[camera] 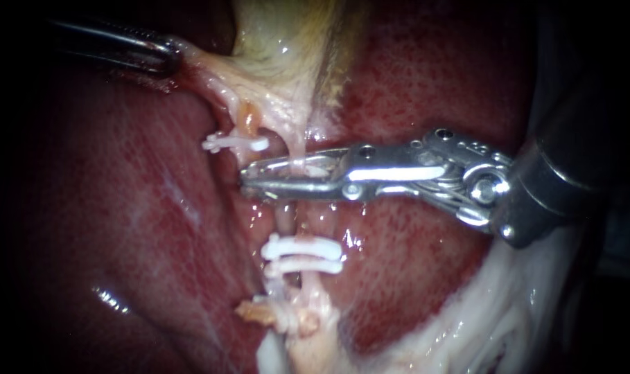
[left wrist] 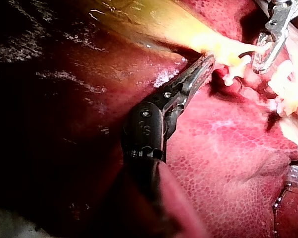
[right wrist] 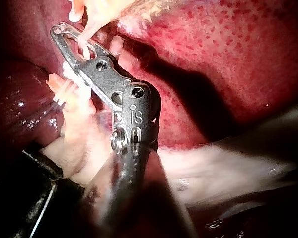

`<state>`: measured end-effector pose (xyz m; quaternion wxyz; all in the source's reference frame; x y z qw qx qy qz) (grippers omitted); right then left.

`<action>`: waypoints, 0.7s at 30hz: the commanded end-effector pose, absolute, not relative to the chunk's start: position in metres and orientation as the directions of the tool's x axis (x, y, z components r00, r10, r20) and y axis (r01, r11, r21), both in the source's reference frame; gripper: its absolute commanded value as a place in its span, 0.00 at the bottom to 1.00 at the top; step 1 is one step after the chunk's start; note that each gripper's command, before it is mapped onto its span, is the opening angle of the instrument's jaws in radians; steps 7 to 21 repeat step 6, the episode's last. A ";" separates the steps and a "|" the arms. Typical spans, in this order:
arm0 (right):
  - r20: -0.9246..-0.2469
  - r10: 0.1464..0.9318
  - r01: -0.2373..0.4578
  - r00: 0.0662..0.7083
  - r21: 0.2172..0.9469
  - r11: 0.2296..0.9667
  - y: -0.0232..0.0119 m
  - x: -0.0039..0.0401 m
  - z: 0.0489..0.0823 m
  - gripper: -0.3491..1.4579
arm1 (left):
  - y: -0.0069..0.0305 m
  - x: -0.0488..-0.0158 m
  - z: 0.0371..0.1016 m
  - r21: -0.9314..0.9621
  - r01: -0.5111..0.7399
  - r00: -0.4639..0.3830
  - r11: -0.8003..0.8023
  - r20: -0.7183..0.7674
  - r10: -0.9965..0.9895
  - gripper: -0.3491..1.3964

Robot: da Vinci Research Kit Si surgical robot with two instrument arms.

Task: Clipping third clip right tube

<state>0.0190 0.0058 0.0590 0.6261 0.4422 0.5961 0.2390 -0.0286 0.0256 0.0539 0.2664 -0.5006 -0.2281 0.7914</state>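
Reaching in from the right, the slender silver-metal right instrument held its long slotted jaws a narrow gap apart. One jaw lay on either side of the thin pale pink right tube, which crossed between them near their middle, and no pinching of the tube showed. Further down that same tube sat two white plastic clips, one just beside the other and apart from the jaws. A single white clip sat on the neighbouring strand, just beside the jaw tips. The dark slim left instrument came in from the upper left, its jaws clamped together on the drawn-out edge of the pale yellowish gallbladder. Mottled dark red liver lay beneath everything.
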 end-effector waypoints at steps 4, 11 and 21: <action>-0.536 0.825 0.235 0.178 0.838 0.493 0.0058 0.0190 0.0592 0.00 | 0.0256 -0.0286 0.0540 -0.628 -0.193 -0.357 -0.754 -0.671 0.650 0.00; -0.536 0.825 0.236 0.179 0.837 0.493 0.0058 0.0190 0.0593 0.00 | 0.0256 -0.0286 0.0540 -0.628 -0.193 -0.357 -0.754 -0.671 0.650 0.00; -0.536 0.825 0.236 0.179 0.837 0.493 0.0058 0.0190 0.0593 0.00 | 0.0256 -0.0286 0.0540 -0.628 -0.193 -0.357 -0.754 -0.671 0.650 0.00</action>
